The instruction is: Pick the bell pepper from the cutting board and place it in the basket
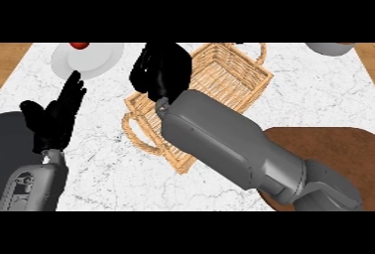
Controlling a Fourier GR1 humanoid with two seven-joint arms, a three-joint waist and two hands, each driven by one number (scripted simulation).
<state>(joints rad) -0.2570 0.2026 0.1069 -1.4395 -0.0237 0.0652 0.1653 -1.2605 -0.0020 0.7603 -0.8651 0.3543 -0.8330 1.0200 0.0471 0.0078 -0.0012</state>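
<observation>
Because the right hand point(159, 69) hangs over the far left rim of the wicker basket point(234, 74) on the marble tabletop point(110, 163), letting go there could, I judge, send the load onto the rim or outside it. Its fingers are curled downward; whether they enclose the bell pepper I cannot tell, since no pepper shows anywhere and the brown cutting board point(330, 146) lies bare. The left hand point(55, 116) rests open at the left, fingers up.

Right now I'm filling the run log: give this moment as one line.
right hand: over basket, contents hidden | bell pepper: not visible | cutting board: bare | left hand: open, resting left
</observation>
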